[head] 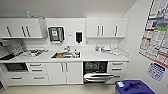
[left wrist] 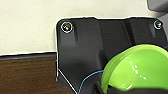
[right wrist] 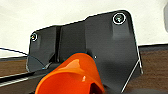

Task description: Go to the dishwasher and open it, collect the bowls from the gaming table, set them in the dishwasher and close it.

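- The dishwasher point(head: 95, 71) sits under the white counter point(head: 100, 57), between the white double-door cabinet point(head: 65, 72) and a narrow stack of white drawers point(head: 117, 70).
- Its door point(head: 98, 77) is let down and shines as stainless steel; behind it the inside is dark, and the racks there are hard to make out.
- A sink point(head: 66, 54) is set in the counter to the left of the dishwasher, with things inside it that I cannot identify.
- On the wall above hang a paper towel dispenser point(head: 56, 34) and a small black dispenser point(head: 78, 37), between white upper cabinets point(head: 107, 27).
- A blue bin point(head: 133, 87) stands on the floor at the lower right, cut off by the edge of the picture.
- Posters point(head: 156, 32) cover the right wall; their writing is too small to read, and I see no brand name anywhere.
- In the left wrist view a pale green bowl point(left wrist: 136, 70) shows large, tilted, just before the dark plate of the robot; it seems to be held at the left gripper, but the fingers are not clear and I cannot tell how far they are open.
- In the right wrist view an orange bowl point(right wrist: 72, 77) shows large and is cut off at the edge; for the right gripper I also cannot tell the state.
- Behind both there is a pale wall and a brown wooden surface point(left wrist: 27, 75).
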`<state>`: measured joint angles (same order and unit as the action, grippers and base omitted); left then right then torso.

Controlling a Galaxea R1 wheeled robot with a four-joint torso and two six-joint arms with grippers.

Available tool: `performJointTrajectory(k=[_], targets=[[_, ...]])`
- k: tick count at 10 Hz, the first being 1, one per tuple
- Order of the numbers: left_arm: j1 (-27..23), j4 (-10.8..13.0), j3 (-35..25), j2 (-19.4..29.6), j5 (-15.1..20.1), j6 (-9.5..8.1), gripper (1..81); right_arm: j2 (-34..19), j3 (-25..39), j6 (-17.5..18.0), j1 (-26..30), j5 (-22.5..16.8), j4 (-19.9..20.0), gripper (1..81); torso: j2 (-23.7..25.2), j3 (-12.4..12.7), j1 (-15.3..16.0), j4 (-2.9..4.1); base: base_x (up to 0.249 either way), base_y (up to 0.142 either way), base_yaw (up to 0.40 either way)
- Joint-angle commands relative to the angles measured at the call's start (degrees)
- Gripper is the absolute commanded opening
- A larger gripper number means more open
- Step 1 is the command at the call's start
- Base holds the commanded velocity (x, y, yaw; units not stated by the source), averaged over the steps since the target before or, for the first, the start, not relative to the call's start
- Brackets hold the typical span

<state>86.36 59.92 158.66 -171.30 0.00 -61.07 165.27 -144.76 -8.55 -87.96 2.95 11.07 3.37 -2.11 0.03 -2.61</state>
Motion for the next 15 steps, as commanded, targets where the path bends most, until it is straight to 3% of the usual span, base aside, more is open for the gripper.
performJointTrajectory(k=[1,15], targets=[[-3.5,-0.2,0.2,0.6,2.2,0.34,1.0,-0.5,0.5,-0.1,3.4,-3.0,-0.2,1.0,0.0,0.0,0.0,0.00,0.164,0.000,0.000],[-3.5,-0.2,0.2,0.5,2.1,0.34,1.0,-0.4,0.0,-0.1,3.0,-3.0,-0.2,1.0,0.0,0.0,0.0,0.00,0.171,0.000,0.000]])
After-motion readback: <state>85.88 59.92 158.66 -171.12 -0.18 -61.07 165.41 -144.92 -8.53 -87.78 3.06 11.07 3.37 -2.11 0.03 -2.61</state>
